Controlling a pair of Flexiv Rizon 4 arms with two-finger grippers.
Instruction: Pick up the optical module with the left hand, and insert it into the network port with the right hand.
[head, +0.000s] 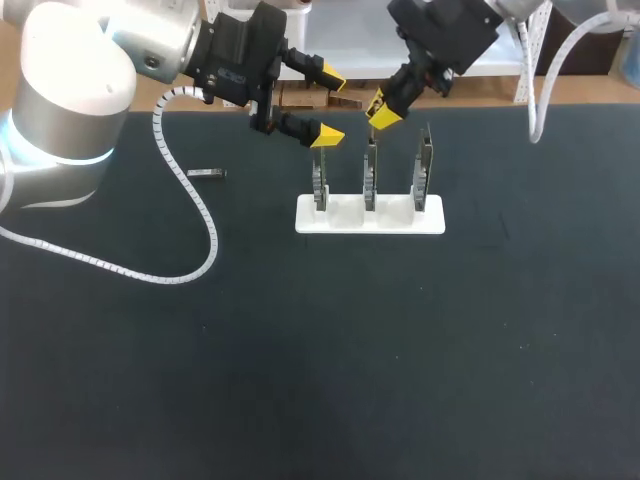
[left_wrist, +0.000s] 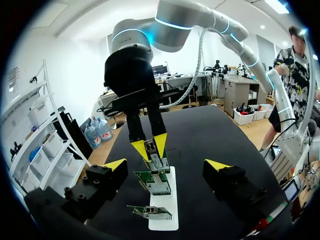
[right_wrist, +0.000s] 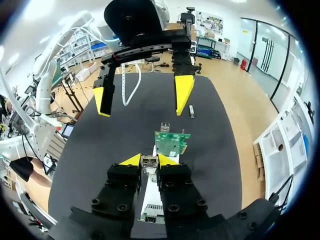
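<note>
Head view: optical module (head: 207, 173) lies flat on the black table (head: 300, 350), well to the left of the white base (head: 340, 218), with nothing touching it. Three circuit boards (head: 425, 165) stand upright in a row on that base. The left gripper (head: 326, 104) hangs above the left end of the row, spread wide and empty. The right gripper (head: 383, 108) comes in from the far right corner, its tips pinched close together over the middle of the row. Left wrist view: own yellow tips sit far apart with nothing held. The boards are ahead and below, and the right gripper (left_wrist: 150, 145) points down at the far end of the row, nearly closed. Right wrist view: own tips are clamped on a small metal piece (right_wrist: 149, 162) – can't tell if it's loose or part of a board. One board stands ahead of it and the base runs underneath. The left gripper (right_wrist: 143, 97) hangs beyond it, gaping, and the module (right_wrist: 191, 111) lies on the table past it – off to one side.
</note>
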